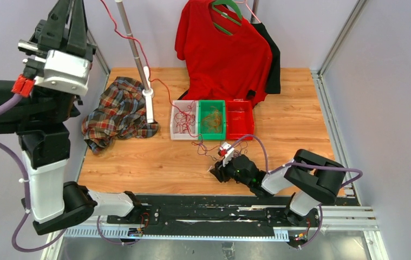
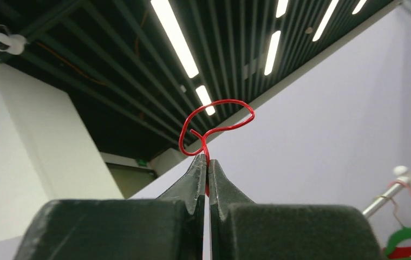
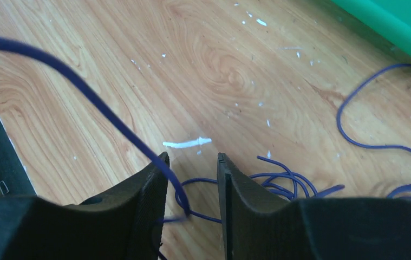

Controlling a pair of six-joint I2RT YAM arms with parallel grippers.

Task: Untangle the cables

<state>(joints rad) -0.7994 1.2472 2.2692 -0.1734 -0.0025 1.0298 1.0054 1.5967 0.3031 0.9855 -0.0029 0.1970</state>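
Note:
My left gripper [image 2: 208, 160] is raised high at the top left of the top view [image 1: 66, 13], pointing up and shut on a thin red cable [image 2: 227, 101] that loops above its tips. That red cable [image 1: 138, 46] slopes down to the white bin [image 1: 177, 104], which holds more red cables. Orange cables lie in the green bin [image 1: 212, 103]. My right gripper [image 1: 215, 172] is low over the table [image 1: 154, 162]. Its jaws [image 3: 192, 157] stand apart with a purple cable [image 3: 183, 201] passing between them, near the left finger. More purple cable [image 1: 258, 142] loops on the wood.
A red bin [image 1: 240, 103] stands right of the green one. A plaid shirt [image 1: 117, 111] lies at the left beside a white pole stand [image 1: 148, 100]. A red T-shirt [image 1: 222, 49] hangs at the back. White flecks [image 3: 187, 143] dot the wood.

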